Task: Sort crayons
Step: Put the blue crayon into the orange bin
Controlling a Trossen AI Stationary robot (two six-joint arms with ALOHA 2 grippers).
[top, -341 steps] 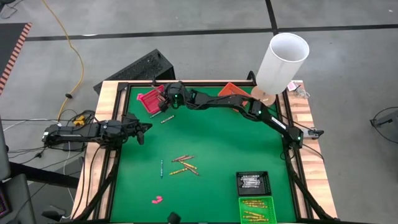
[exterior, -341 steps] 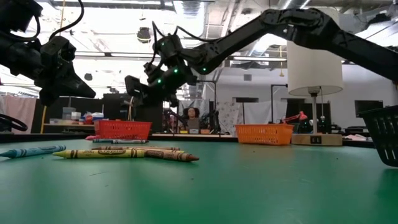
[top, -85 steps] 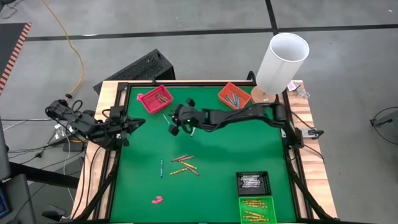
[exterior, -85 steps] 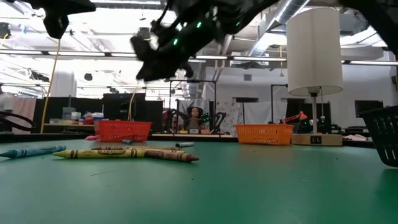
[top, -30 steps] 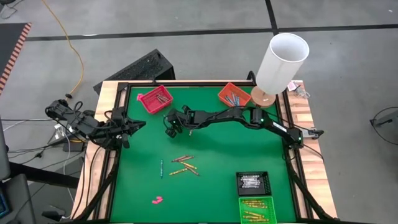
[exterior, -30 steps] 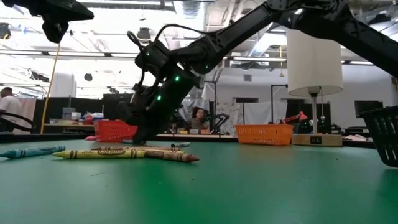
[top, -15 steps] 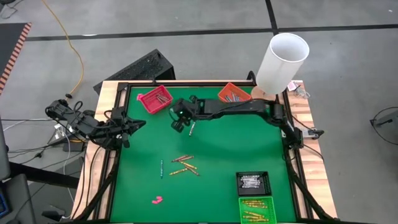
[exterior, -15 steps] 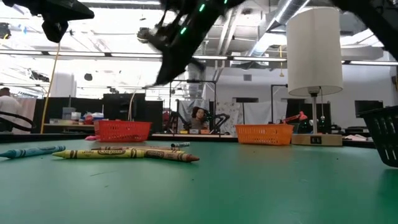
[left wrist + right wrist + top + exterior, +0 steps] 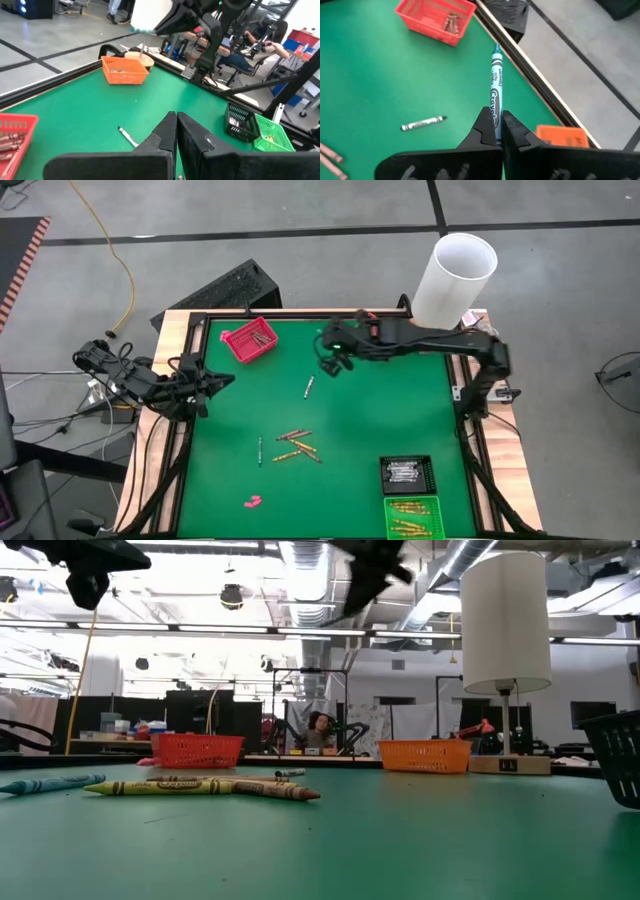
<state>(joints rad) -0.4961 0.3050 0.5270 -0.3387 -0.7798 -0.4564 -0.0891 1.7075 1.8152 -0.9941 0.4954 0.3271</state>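
My right gripper (image 9: 332, 363) hangs high over the far middle of the green mat and is shut on a blue crayon (image 9: 495, 82). A white-grey crayon (image 9: 309, 387) lies flat on the mat below it. A cluster of yellow and brown crayons (image 9: 296, 445) and one teal crayon (image 9: 260, 450) lie mid-mat, also seen in the low view as crayons (image 9: 200, 785). My left gripper (image 9: 226, 380) waits shut at the table's left edge, holding nothing; its fingers (image 9: 167, 131) show in the left wrist view. My right gripper pinches the blue crayon's rear end (image 9: 494, 111) between its two fingertips. The crayon lies along the fingers and sticks out ahead of them, tip forward. The fingers slant down from the table's right side. The crayon is lifted clear of the mat.
A red basket (image 9: 250, 340) with reddish crayons stands far left, an orange basket (image 9: 125, 69) far right. A black tray (image 9: 407, 473) and a green tray (image 9: 412, 515) with crayons sit near right. A pink lump (image 9: 252, 501) lies near. A tall white cylinder (image 9: 455, 275) stands at the far right corner.
My right gripper has risen from the mat beside the red basket and swung toward the table's right edge, staying shut on the blue crayon. The white-grey crayon it stood over now shows uncovered on the mat.
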